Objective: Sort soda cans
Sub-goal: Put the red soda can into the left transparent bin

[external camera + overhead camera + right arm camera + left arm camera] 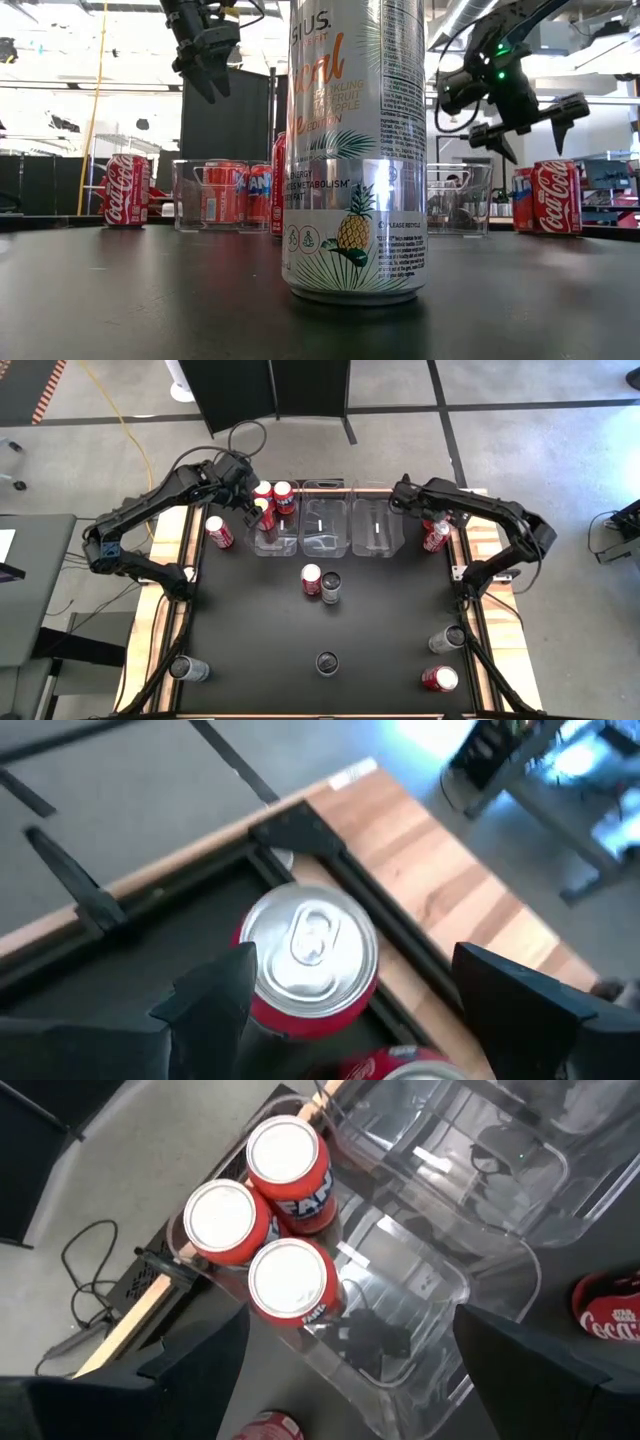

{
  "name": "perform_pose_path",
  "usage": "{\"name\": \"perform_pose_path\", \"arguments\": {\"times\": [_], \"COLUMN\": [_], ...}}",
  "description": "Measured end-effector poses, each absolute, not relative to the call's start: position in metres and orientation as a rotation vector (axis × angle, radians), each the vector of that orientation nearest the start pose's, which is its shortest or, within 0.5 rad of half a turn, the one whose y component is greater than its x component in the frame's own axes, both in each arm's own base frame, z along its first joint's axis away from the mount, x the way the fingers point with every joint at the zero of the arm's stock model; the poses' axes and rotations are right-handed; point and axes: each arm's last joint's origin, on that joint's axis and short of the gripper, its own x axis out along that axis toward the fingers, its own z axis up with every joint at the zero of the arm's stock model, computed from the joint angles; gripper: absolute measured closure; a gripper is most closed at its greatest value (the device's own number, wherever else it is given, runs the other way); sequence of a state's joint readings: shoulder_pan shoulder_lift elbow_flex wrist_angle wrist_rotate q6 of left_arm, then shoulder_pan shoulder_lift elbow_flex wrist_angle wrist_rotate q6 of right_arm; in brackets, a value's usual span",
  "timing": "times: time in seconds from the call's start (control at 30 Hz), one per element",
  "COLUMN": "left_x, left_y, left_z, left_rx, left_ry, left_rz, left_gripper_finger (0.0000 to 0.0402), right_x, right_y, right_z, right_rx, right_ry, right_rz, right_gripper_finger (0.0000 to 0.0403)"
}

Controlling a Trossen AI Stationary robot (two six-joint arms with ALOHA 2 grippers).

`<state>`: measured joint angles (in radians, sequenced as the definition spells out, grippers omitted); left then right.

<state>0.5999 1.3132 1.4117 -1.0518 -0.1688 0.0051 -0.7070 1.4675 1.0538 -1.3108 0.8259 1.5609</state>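
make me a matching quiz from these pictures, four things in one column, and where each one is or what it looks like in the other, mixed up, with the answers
Things:
1. left end effector
2. right end effector
3. middle clear bin
4. silver can with pineapple picture

Descriptions:
A. holds no cans
B. open above the bin holding three red cans
C. nearest the low camera, upright
D. open over a red can at the table's right edge

Pairs: 1-B, 2-D, 3-A, 4-C

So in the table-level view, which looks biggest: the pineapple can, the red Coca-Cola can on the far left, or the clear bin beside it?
1. Pineapple can, by far, though it stands right at the camera.
2. Clear bin.
3. Red Coca-Cola can.
The last two look nearly alike in height, so that order is unsure.
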Motion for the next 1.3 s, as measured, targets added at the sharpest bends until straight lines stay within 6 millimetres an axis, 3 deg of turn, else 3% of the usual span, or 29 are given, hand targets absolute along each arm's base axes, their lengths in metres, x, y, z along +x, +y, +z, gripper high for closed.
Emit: {"name": "perform_pose_path", "arguments": {"times": [0.2,0.27,0.57,0.8,0.9,1.07,1.3], "left_x": [0.200,0.200,0.200,0.200,0.200,0.200,0.199], "left_y": [0.143,0.143,0.142,0.142,0.142,0.142,0.142], "left_z": [0.363,0.363,0.363,0.363,0.363,0.363,0.362], "left_rx": [-0.218,-0.218,-0.251,-0.252,-0.244,-0.232,-0.235], "left_ry": [0.964,0.964,0.952,0.953,0.956,0.960,0.976], "left_rz": [0.710,0.710,0.728,0.728,0.724,0.717,0.716], "left_gripper_finger": [0.0056,0.0056,0.0056,0.0056,0.0056,0.0056,0.0056], "right_x": [0.154,0.152,0.161,0.140,0.133,0.136,0.139], "right_y": [-0.168,-0.169,-0.157,-0.163,-0.167,-0.174,-0.166], "right_z": [0.239,0.238,0.243,0.247,0.238,0.222,0.233], "right_rx": [0.696,0.778,0.686,0.774,0.858,0.892,0.930], "right_ry": [0.700,0.757,0.633,0.689,0.716,0.539,0.480], "right_rz": [-2.139,-2.110,-2.106,-2.180,-2.187,-2.136,-2.037], "right_gripper_finger": [0.0055,0.0059,0.0062,0.0009,0.0015,0.0022,0.0021]}}
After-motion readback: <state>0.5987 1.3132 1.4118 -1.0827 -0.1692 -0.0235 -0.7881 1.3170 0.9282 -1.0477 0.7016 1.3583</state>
